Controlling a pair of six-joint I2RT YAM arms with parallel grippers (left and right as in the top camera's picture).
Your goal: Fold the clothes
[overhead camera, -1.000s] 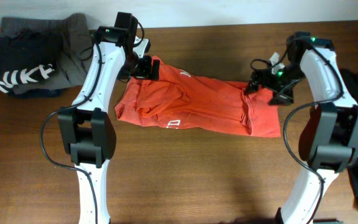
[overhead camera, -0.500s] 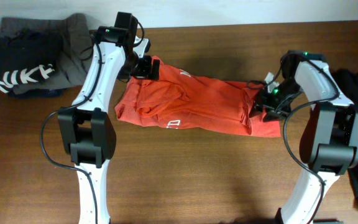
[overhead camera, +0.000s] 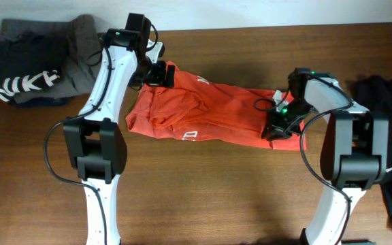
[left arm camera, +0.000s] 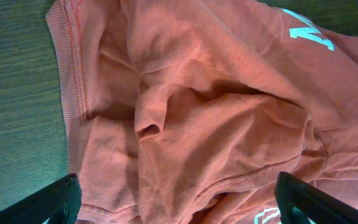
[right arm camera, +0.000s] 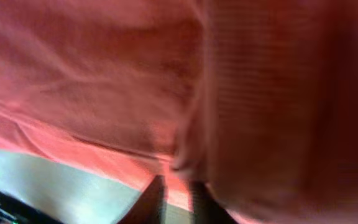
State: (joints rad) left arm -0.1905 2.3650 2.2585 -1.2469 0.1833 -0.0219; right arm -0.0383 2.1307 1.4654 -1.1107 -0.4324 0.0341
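Right hand (overhead camera: pixel 272 128) shifted left, clenched on one red-orange shirt (overhead camera: pixel 209 112), left hand (overhead camera: pixel 158 75) released above it

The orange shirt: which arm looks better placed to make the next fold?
Right, probably: the right fingers seem to pinch the shirt at that end, ready to lift it across. The left fingers stand wide open above the other end, gripping nothing.

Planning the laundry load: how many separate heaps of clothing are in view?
3: the red shirt in the centre, a grey-and-black pile at the far left, a black garment at the right edge. The pile may hide more.
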